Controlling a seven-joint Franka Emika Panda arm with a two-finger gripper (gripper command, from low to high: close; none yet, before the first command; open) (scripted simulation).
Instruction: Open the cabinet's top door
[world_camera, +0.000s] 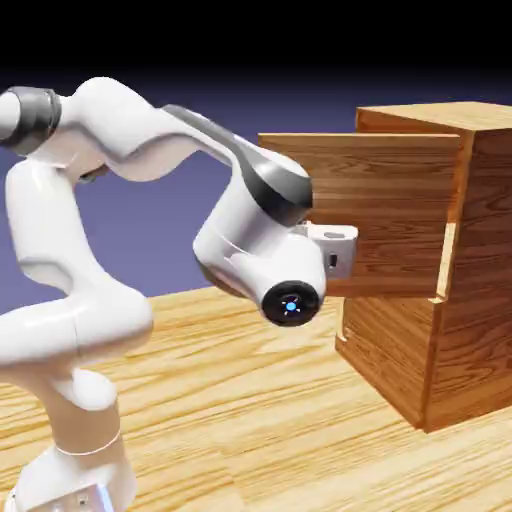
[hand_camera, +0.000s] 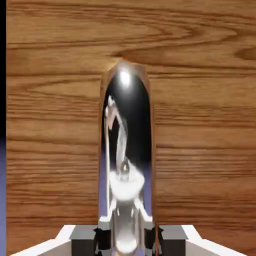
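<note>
The reddish-brown wood-grain cabinet (world_camera: 470, 300) stands at the right of the exterior view. Its top door (world_camera: 400, 200) is swung out from the cabinet body, with a pale gap showing along its hinge side. My gripper (world_camera: 343, 252) presses against the door's front, and the hand hides its fingers in this view. In the hand view the curved silver bar handle (hand_camera: 127, 130) runs up the middle against the door's wood (hand_camera: 200, 125). My gripper (hand_camera: 127, 241) is shut on the handle's lower end, one grey fingertip (hand_camera: 85, 235) on each side.
Below the door, the cabinet's lower front panel (world_camera: 385, 350) is flush with the body. The wooden table (world_camera: 250, 420) stretches under the arm. The arm's elbow and wrist (world_camera: 250, 240) hang just left of the door.
</note>
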